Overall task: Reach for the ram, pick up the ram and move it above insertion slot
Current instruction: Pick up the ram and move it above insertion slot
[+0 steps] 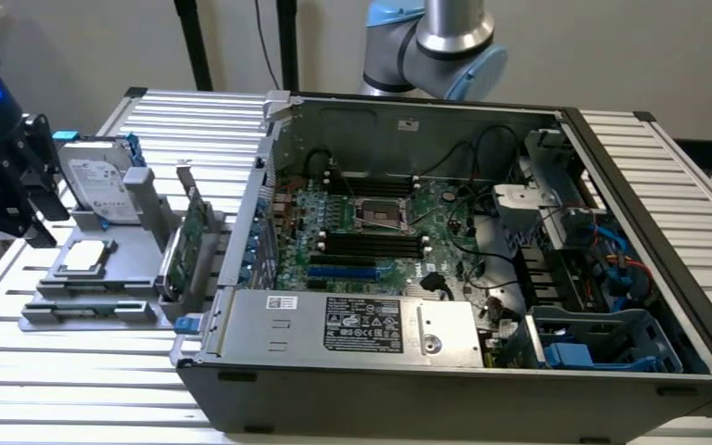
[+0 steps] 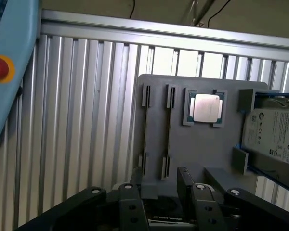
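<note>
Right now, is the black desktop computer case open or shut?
Open: the black desktop computer case has no side panel on top, and the green motherboard and long black memory slots lie exposed inside.

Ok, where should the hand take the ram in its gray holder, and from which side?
Mid-length, across its two flat faces, coming straight down from above. The ram stands on its long edge in the gray holder, ends in brackets, so likely only the top edge between them is free.

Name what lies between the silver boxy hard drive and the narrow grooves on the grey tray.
A square silver processor chip, seated in the grey tray; the wrist view shows it between the hard drive and the grooves.
</note>
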`<state>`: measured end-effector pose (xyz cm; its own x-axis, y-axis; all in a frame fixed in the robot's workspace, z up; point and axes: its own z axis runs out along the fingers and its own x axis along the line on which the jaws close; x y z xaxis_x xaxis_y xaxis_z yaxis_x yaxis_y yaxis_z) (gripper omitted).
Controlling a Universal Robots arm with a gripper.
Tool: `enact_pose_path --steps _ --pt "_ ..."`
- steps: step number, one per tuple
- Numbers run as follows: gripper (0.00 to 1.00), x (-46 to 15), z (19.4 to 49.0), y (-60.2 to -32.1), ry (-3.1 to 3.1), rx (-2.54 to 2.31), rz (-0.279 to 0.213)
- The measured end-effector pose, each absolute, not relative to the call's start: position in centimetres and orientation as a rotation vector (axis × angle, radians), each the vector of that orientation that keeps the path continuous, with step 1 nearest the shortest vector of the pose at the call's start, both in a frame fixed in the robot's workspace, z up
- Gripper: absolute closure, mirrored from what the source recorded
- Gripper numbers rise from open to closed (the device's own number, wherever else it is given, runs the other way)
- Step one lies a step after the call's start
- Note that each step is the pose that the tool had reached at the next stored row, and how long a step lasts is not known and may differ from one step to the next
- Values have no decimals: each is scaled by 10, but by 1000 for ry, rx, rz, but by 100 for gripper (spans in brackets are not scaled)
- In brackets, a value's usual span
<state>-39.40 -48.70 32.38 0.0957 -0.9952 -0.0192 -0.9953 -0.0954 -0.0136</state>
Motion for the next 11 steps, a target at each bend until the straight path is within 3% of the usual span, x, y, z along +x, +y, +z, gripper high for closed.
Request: enact_pose_path --steps 11 --pt "58 -394 304 -488 2121 -2286 7"
